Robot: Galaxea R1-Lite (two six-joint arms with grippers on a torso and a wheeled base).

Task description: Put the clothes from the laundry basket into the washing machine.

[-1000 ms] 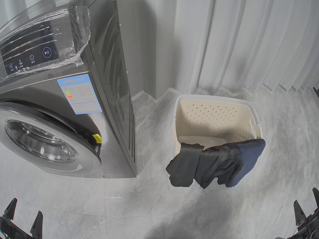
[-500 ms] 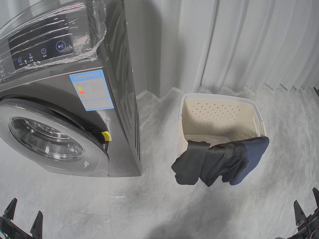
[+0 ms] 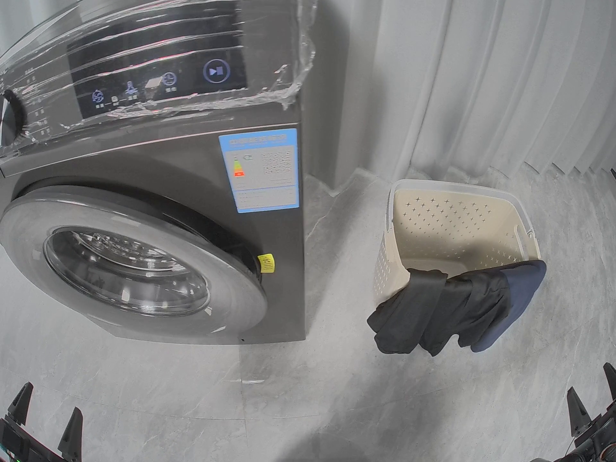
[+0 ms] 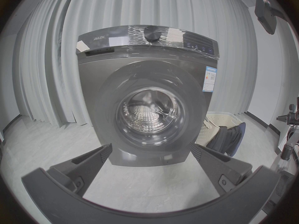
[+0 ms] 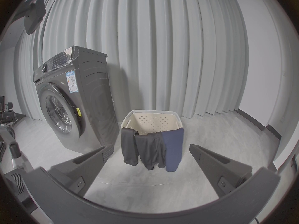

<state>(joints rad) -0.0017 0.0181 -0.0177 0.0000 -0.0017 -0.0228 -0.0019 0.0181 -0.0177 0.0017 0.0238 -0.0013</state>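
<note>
A grey washing machine (image 3: pixel 192 181) stands at the left of the head view, its round door (image 3: pixel 128 271) closed. To its right sits a cream laundry basket (image 3: pixel 462 226) on the floor, with dark grey clothes (image 3: pixel 436 312) and a navy garment (image 3: pixel 516 296) draped over its near rim. My left gripper (image 3: pixel 45 418) hangs low at the bottom left, open and empty, facing the machine door (image 4: pixel 151 115). My right gripper (image 3: pixel 593 396) is at the bottom right, open and empty, pointed at the basket (image 5: pixel 152 120) and its clothes (image 5: pixel 151 150).
White pleated curtains (image 3: pixel 487 65) close off the back. Plastic film covers the machine's control panel (image 3: pixel 154 78). Grey marble-look floor (image 3: pixel 333 386) lies open between the grippers, the machine and the basket.
The whole head picture has shifted right: I have moved sideways to the left, so the machine front fills more of the view. Basket, clothes and both grippers keep their places.
</note>
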